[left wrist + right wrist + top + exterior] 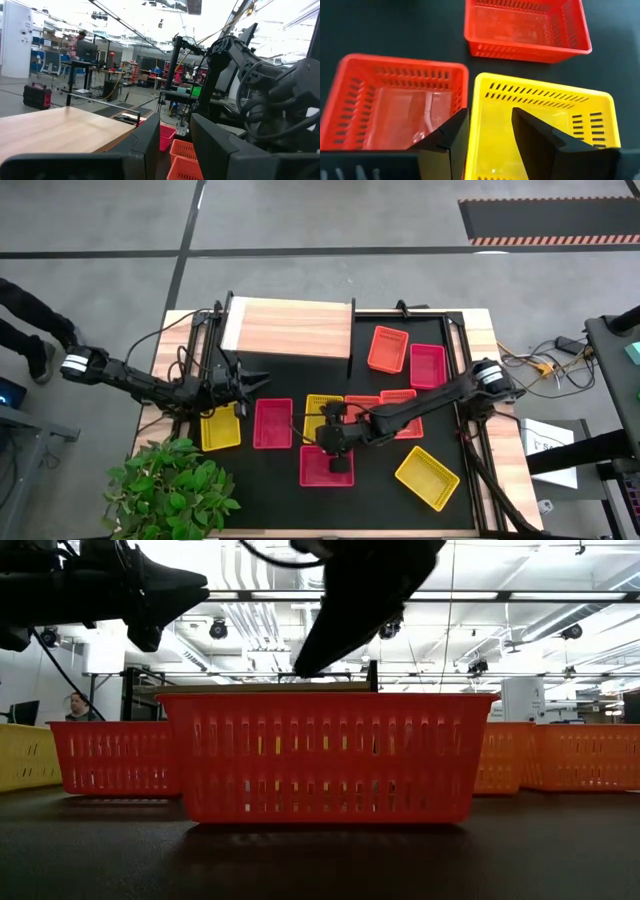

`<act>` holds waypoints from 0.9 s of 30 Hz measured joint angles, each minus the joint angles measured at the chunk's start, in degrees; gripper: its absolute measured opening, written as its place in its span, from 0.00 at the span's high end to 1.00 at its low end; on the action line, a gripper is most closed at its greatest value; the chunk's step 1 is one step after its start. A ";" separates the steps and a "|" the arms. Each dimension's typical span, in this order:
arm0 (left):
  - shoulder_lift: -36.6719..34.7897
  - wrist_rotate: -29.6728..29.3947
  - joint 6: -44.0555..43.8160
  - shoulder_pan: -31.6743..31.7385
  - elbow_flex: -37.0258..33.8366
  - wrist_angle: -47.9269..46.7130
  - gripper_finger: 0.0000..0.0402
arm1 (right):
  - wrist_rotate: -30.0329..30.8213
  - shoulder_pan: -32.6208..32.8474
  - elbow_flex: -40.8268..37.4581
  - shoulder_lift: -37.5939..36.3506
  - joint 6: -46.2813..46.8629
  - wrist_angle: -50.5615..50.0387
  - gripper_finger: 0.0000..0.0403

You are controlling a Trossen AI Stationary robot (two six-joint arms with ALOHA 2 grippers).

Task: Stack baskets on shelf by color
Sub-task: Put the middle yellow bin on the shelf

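R gripper (490, 132) jaws parted, nothing gripped; yellow basket (542, 125) rim sits right between/below them, red basket (395, 102) touching its side, another red basket (527, 27) just beyond. From above, R gripper (335, 438) hangs over mid tabletop, above basket cluster nr front-centre. L gripper (255, 380) jaws parted too, empty, aimed rightward past front of shelf (290, 328) at tabletop's back edge, off its front-left corner. Yellow basket no. 2 (220, 430) lies below L arm.

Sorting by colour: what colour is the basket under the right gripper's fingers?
Yellow basket, below the right gripper; clearest in the right wrist view.
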 joint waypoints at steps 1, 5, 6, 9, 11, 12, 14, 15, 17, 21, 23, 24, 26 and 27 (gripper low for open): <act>0.00 0.00 0.02 0.00 0.00 0.03 0.77 | 0.03 -0.15 0.42 0.51 -0.04 0.05 0.64; 0.08 0.00 0.02 0.00 -0.07 -0.01 0.77 | 0.00 -0.56 2.08 2.72 -0.04 0.04 0.66; 0.08 0.00 0.02 0.00 -0.07 0.06 0.77 | -0.03 -0.58 2.41 3.12 -0.05 0.04 0.66; 0.05 0.00 0.02 0.00 -0.07 -0.05 0.77 | 0.01 -0.72 2.95 3.94 -0.05 0.99 0.66; 0.04 0.00 0.02 0.00 -0.07 0.07 0.77 | 0.02 -0.85 3.01 4.04 -0.02 1.55 0.66; 0.13 0.00 0.02 0.00 -0.09 0.08 0.77 | 0.01 -0.92 3.01 4.10 0.13 1.35 0.66; 0.04 0.00 0.02 0.00 -0.13 -0.12 0.77 | 0.03 -1.07 3.01 4.28 0.40 1.72 0.67; 0.14 0.00 0.02 0.00 -0.13 0.15 0.77 | 0.01 -1.09 3.01 4.33 0.49 1.62 0.67; 0.34 0.00 0.01 0.00 -0.13 -0.01 0.77 | 0.00 -1.10 2.99 4.36 0.57 1.65 0.68; 0.43 0.00 0.00 0.00 -0.15 0.13 0.77 | 0.00 -1.10 2.89 4.35 0.57 1.76 0.68; 0.37 0.00 0.00 0.00 -0.15 -0.01 0.77 | -0.01 -1.08 2.69 4.36 0.64 1.70 0.68; 0.37 0.00 0.00 0.00 -0.15 0.08 0.77 | 0.00 -1.08 2.56 4.36 1.09 1.77 0.68; 0.37 0.01 0.00 0.00 -0.15 -0.01 0.77 | 0.01 -1.08 2.25 4.35 1.51 1.77 0.67; 0.37 0.02 0.00 0.00 -0.15 -0.01 0.77 | -0.01 -1.08 2.04 4.36 1.64 1.75 0.67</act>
